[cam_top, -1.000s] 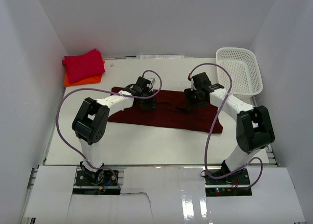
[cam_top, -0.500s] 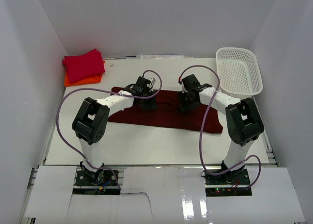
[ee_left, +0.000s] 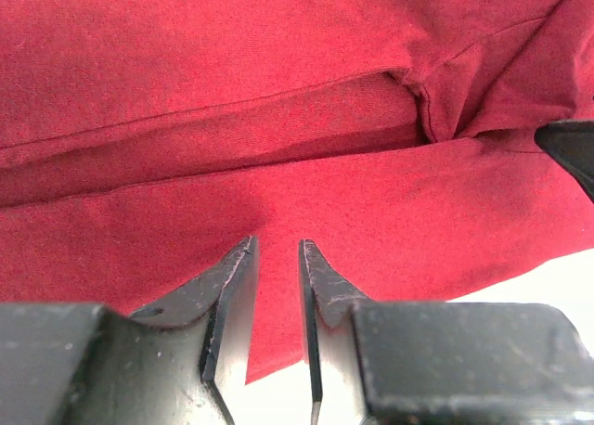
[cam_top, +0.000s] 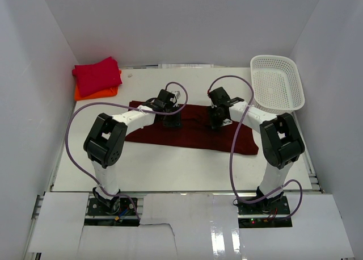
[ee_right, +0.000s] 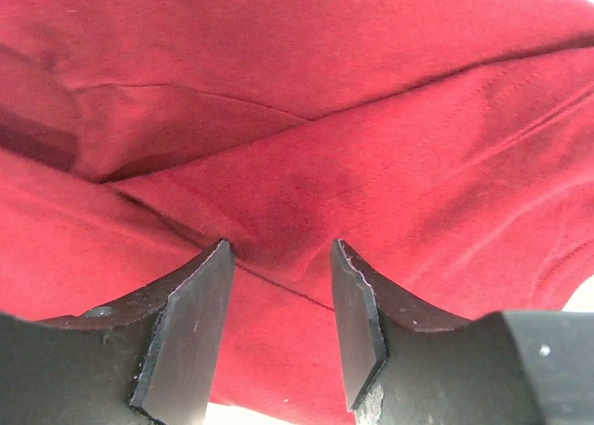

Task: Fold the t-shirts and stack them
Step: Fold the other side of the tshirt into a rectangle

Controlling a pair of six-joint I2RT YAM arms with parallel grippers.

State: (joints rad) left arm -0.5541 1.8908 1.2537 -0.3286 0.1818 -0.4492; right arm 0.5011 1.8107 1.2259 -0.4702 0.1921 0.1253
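Maroon t-shirt (cam_top: 193, 136) under left hand (ee_left: 277, 245), narrowly spread, and right hand (ee_right: 278, 246), spread, now nearer centre.

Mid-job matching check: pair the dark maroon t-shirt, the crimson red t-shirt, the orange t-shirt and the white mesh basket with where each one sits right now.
Things:
1. dark maroon cloth t-shirt
2. bright crimson red cloth t-shirt
3. orange cloth t-shirt
4. white plastic mesh basket

Places:
A. far right corner
B. top of the far-left pile
C. spread out in the middle
D. bottom of the far-left pile

Pairs: 1-C, 2-B, 3-D, 4-A
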